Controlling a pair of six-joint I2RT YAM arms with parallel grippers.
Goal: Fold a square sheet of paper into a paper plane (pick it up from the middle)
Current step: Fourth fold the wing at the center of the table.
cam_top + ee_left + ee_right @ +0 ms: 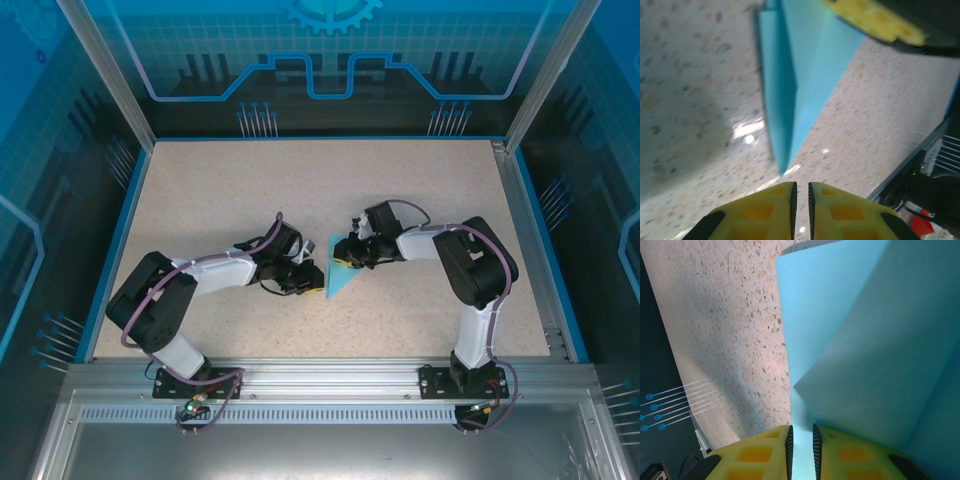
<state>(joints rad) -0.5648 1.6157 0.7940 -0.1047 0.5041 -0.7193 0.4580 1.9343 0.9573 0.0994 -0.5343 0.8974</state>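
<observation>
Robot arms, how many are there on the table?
2. The left arm reaches in from the near left, the right arm from the near right; both meet at the folded blue paper mid-table.

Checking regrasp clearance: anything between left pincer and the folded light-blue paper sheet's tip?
Bare. In the left wrist view, a strip of speckled tabletop separates the left pincer from the tip of the folded light-blue paper sheet.

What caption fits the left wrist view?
The folded blue paper points at the part-open left gripper, against the speckled table.
</observation>
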